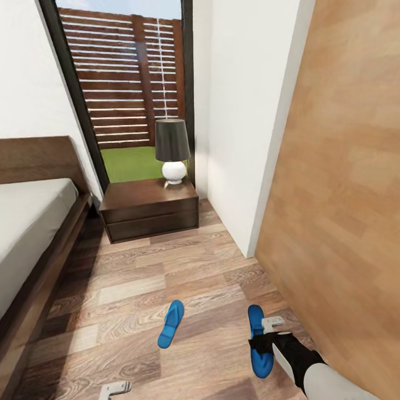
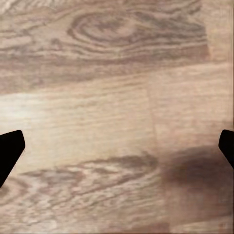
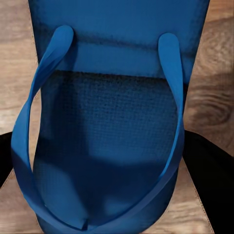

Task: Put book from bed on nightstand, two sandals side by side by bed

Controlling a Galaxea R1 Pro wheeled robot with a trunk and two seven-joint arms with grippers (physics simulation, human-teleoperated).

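Two bright blue sandals are in view, one on the wooden floor and one held up off it in my right gripper. One sandal is free in the middle of the floor. The other sandal is to its right, near the wall, with my right gripper over it, and its dark fingers press against both sides of the strap. My left gripper hangs open over bare floorboards, nearer me than the free sandal. The bed runs along the left, and the nightstand stands beyond it. The book is out of view.
A lamp with a dark shade stands on the nightstand. A wood-panelled wall and a white wall corner close off the right side. A glass door lies behind the nightstand. Floor runs between the bed frame and the walls.
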